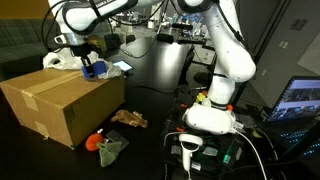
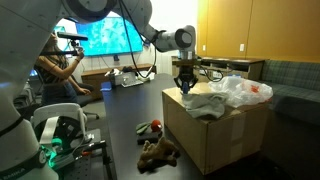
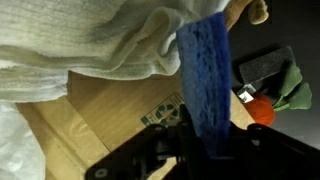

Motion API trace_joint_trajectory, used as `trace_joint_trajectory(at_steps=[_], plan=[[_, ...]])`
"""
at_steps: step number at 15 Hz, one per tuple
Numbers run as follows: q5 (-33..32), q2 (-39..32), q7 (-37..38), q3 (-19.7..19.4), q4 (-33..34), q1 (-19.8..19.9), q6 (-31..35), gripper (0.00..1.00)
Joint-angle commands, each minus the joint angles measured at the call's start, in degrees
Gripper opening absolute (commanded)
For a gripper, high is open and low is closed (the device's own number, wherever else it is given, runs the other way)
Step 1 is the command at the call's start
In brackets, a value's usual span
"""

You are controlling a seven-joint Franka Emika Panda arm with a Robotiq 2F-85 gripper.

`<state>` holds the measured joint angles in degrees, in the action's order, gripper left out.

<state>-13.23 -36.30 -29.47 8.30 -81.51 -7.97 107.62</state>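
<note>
My gripper [image 3: 205, 140] is shut on a blue sponge [image 3: 203, 70] that hangs between its jaws over the cardboard box [image 3: 110, 115]. In both exterior views the gripper [image 1: 88, 62] [image 2: 185, 82] hovers above the box top [image 1: 60, 95] [image 2: 215, 125], near its edge, with the blue sponge [image 1: 93, 70] dangling under it. A white towel [image 3: 100, 45] [image 2: 205, 100] lies on the box beside the blue sponge. A crumpled clear plastic bag [image 2: 245, 90] [image 1: 62, 60] sits farther along the box top.
On the black table beside the box lie a brown soft toy [image 2: 158, 152] [image 1: 128, 118] and an orange ball [image 1: 96, 140] [image 3: 262, 110] with grey-green leaves [image 1: 110, 148] [image 3: 285, 85]. Monitors [image 2: 105, 35] stand behind. The robot base [image 1: 210, 115] is close by.
</note>
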Motion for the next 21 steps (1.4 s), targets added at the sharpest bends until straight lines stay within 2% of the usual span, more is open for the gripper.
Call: trace_joint_trajectory(at_steps=[1,6,10,14,21], plan=[[-1.11,4.73,1.09,0.22,-1.84,-1.15,-1.74,0.11],[0.7,9.2,3.59,-0.14,-4.66,-0.05,-0.72,0.11],[4.17,13.76,7.41,-0.93,-10.73,2.96,0.76,0.11],[9.11,18.24,10.83,-2.21,-18.65,6.39,3.34,0.11],[17.68,23.37,14.4,-5.08,-33.24,10.39,12.5,0.11]])
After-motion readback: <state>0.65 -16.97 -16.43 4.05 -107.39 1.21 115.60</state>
